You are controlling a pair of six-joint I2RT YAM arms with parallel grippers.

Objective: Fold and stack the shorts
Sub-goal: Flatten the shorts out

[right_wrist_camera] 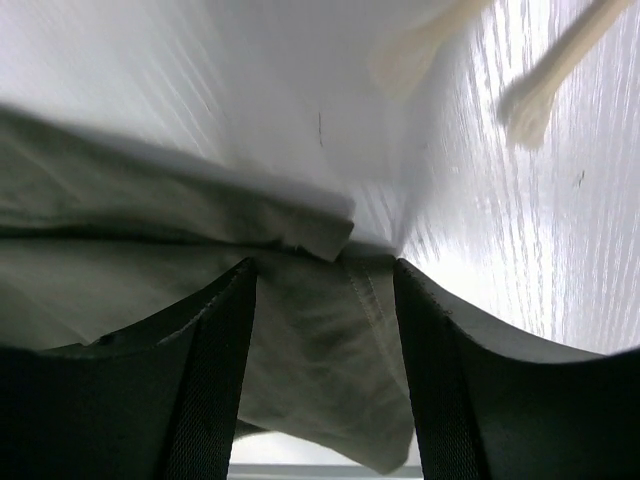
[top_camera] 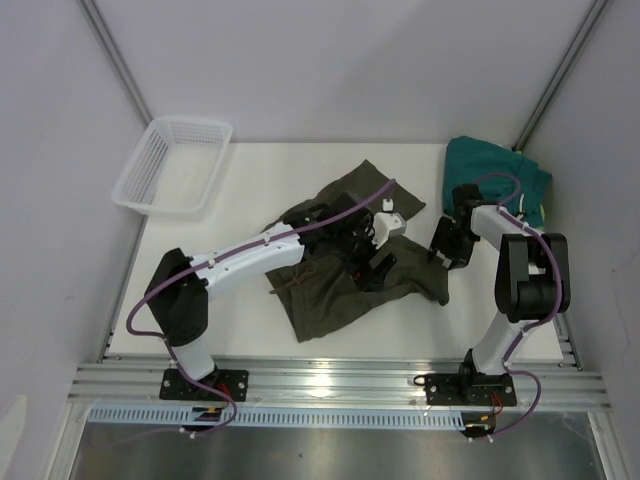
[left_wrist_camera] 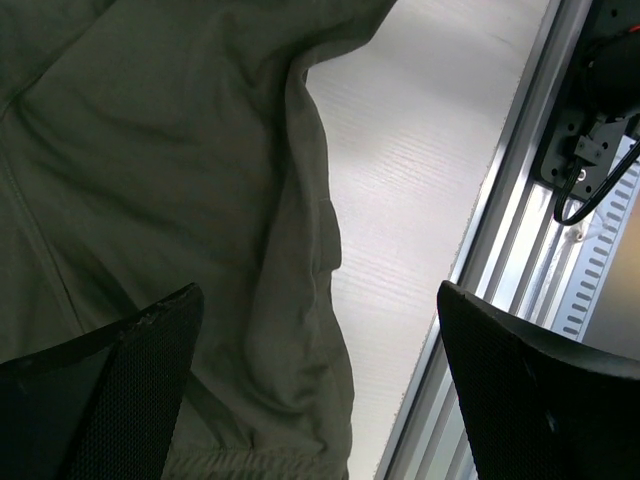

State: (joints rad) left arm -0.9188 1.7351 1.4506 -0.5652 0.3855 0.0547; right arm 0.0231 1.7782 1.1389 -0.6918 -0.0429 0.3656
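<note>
The olive shorts [top_camera: 335, 290] lie rumpled mid-table, one leg reaching toward the right arm, while the folded teal shorts [top_camera: 495, 172] sit at the far right corner. My right gripper [right_wrist_camera: 325, 350] straddles the olive hem with its jaws part-open and cloth between them, not pinched. My left gripper [left_wrist_camera: 318, 310] hangs wide open over the fabric's edge, holding nothing. To fold well, I judge both should bite a single layer at matching corners and pull the cloth flat before lifting; bunched fabric would fold crooked. The white basket [top_camera: 150, 170] stands at the far left, and I see nothing in it.
</note>
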